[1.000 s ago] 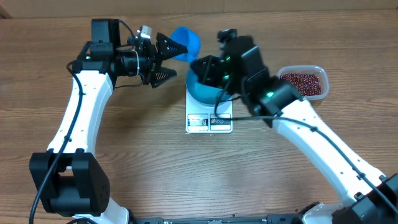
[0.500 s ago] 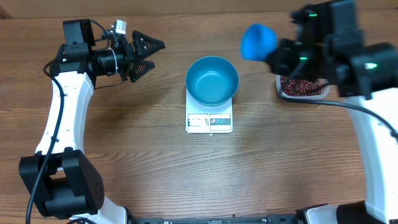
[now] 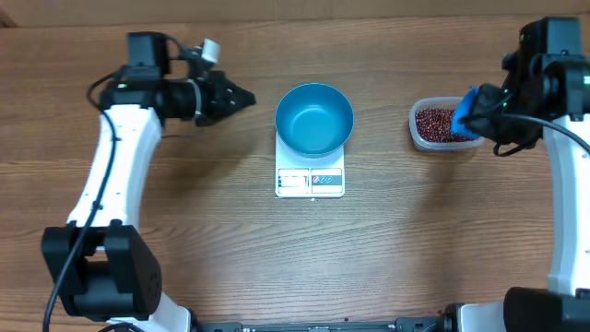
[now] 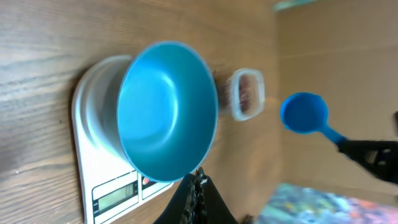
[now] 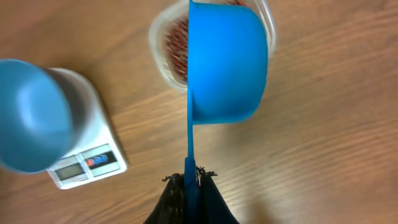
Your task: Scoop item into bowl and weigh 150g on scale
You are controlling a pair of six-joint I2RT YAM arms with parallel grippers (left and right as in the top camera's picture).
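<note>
The blue bowl [image 3: 313, 118] stands on the white scale [image 3: 311, 181] at the table's middle, and it holds nothing. Dark red-brown beans [image 3: 437, 122] fill a clear tub [image 3: 417, 135] to the right. My right gripper [image 3: 490, 109] is shut on the handle of a small blue scoop [image 3: 467, 113], which hangs tilted over the tub's right end. In the right wrist view the scoop's cup [image 5: 227, 62] covers part of the beans [image 5: 178, 43], with the gripper [image 5: 190, 177] clamped on the handle. My left gripper [image 3: 247, 96] is shut on nothing, left of the bowl [image 4: 168, 109].
The scale's display panel [image 3: 310, 182] faces the front edge of the wooden table. In the left wrist view the scale [image 4: 102, 186], tub [image 4: 246, 93] and scoop [image 4: 303, 113] all show. Cardboard walls stand behind the table.
My left gripper has shut and swung right toward the bowl. The right arm carried the scoop right and down, from up beside the bowl to over the bean tub.
</note>
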